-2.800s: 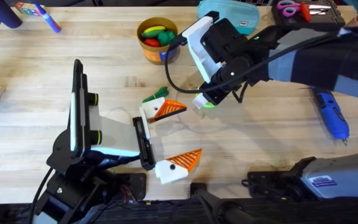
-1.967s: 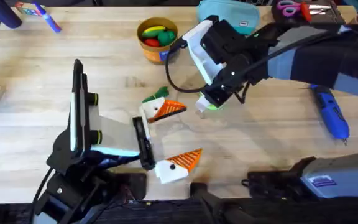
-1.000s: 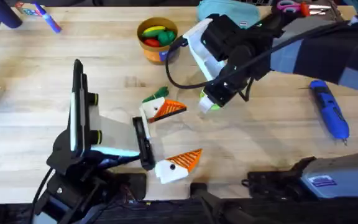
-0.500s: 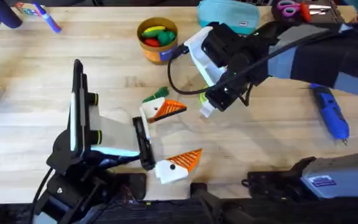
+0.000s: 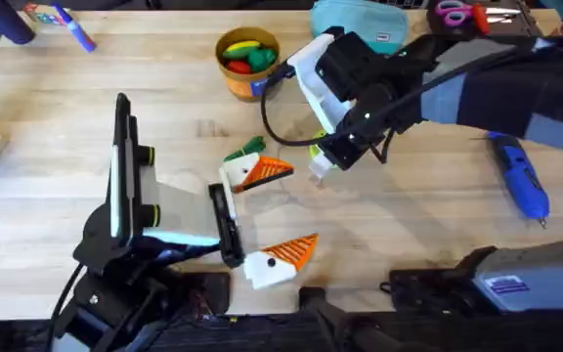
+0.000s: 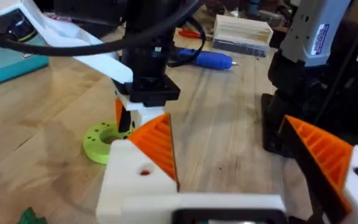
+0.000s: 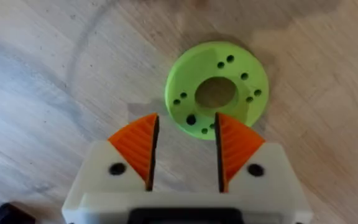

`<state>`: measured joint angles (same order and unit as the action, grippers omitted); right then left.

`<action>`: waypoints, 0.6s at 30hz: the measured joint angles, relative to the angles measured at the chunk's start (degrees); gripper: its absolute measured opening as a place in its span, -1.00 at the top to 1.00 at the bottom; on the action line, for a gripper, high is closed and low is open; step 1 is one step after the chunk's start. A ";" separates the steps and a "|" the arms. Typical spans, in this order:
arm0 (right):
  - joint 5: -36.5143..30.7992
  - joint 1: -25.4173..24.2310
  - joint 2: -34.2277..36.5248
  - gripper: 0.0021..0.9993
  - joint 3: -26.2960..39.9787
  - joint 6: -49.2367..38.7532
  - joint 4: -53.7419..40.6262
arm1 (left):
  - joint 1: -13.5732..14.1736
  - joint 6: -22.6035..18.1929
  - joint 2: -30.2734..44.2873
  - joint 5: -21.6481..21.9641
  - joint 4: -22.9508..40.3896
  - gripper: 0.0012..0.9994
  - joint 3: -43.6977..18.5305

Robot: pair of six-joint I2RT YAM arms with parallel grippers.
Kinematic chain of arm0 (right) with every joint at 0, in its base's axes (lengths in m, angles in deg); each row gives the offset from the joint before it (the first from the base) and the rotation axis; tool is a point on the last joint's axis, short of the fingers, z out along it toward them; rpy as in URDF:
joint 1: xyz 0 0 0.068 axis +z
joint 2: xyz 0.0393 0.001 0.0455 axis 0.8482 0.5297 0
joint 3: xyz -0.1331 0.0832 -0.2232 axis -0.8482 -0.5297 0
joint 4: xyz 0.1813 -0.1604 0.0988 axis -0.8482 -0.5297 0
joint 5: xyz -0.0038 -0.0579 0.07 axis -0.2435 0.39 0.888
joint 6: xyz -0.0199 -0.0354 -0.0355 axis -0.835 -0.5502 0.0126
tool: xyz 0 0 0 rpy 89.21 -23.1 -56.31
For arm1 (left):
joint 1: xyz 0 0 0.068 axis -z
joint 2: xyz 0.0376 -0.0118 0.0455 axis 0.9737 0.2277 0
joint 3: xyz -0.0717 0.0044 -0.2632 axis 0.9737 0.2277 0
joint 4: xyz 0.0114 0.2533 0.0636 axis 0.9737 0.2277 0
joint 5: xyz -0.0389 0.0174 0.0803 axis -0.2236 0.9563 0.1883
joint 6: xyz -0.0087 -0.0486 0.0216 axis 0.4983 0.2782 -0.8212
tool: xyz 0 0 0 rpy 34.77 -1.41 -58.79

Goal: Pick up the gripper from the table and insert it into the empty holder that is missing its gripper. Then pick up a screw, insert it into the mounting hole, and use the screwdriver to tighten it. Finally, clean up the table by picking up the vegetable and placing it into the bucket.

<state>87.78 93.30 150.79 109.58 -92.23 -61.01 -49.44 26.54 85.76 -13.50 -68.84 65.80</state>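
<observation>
Right gripper (image 7: 184,152) over green disc (image 7: 217,89) on worktop (image 5: 409,196), fingers apart, empty. Best: centre disc rim between pads, then close. Left gripper (image 6: 241,162) open, idle. Bucket (image 5: 246,61) top centre; screwdriver (image 5: 521,181) right.

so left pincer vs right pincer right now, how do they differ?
The left pincer is spread wide, its pads far apart, while the right pincer is open only narrowly. The left pincer sits low near the table's front edge with nothing between its pads; the right pincer points down beside a green disc with holes, not gripping it. Both have white fingers with orange ribbed pads.
</observation>
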 joint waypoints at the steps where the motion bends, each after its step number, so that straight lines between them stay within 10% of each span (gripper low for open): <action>1: 0.00 0.00 0.00 0.04 0.00 -0.01 0.17 | 0.00 0.00 0.00 0.00 0.00 -0.98 0.00; 18: 0.01 0.00 0.00 0.28 -0.07 -0.21 1.43 | 0.00 0.00 0.00 0.00 0.00 -0.98 0.00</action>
<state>87.79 93.30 150.79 109.51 -92.44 -59.58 -49.44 26.54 85.76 -13.50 -68.84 65.80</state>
